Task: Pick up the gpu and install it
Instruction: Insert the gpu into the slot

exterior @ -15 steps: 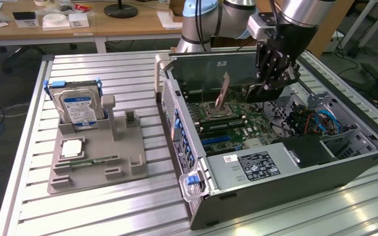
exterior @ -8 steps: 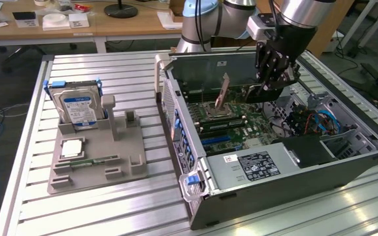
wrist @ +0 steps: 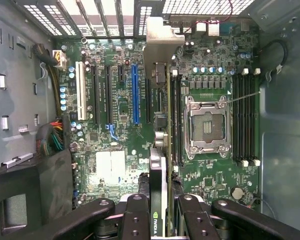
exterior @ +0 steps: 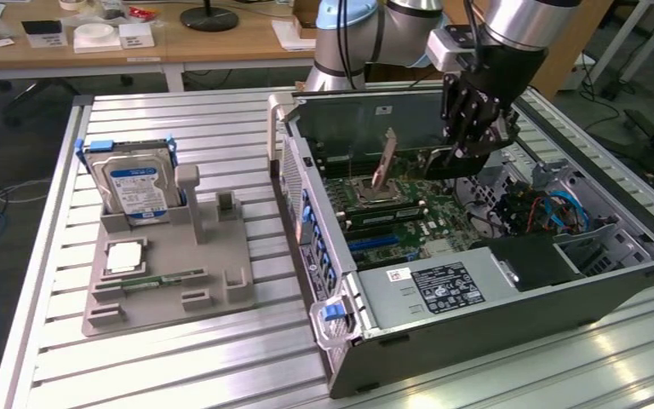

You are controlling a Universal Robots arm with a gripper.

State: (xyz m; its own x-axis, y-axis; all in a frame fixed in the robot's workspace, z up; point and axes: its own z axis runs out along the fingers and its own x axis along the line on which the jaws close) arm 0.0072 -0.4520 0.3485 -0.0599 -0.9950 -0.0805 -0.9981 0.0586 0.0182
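Lying open on the slatted table (exterior: 191,366): computer case (exterior: 509,290) | motherboard (wrist: 115,115) exposed inside | gripper (exterior: 469,153) inside the case, fingers clamped on the gpu (wrist: 160,165) | gpu held edge-on over the board, between blue slot (wrist: 135,95) and CPU socket (wrist: 206,125)

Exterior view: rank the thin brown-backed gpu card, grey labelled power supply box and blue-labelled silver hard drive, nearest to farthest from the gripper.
1. gpu card, held in the gripper, inside the case.
2. power supply box, in the case's near end.
3. hard drive, outside the case, exterior view's left.
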